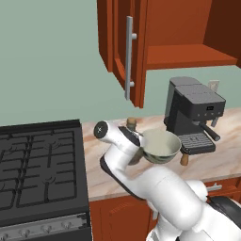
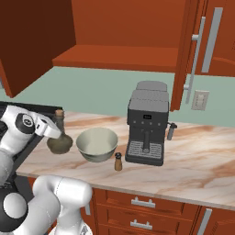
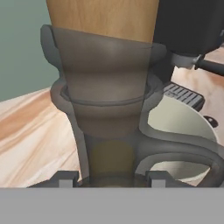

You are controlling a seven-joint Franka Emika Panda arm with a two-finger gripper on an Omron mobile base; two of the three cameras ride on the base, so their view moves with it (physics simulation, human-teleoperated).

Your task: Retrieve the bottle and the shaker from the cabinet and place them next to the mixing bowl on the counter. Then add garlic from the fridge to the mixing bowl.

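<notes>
Hand (image 2: 57,133) clamped on the neck of the bottle (image 2: 59,142) (cork-stoppered, dark and round-bellied), bottle standing on the counter (image 2: 197,158) just left of the mixing bowl (image 2: 97,144), shaker (image 2: 118,162) near the front edge between bowl and coffee machine (image 2: 147,124), cabinet (image 2: 114,34) open above.

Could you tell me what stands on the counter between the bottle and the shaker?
The mixing bowl stands between the bottle and the shaker, as the right base view shows.
</notes>
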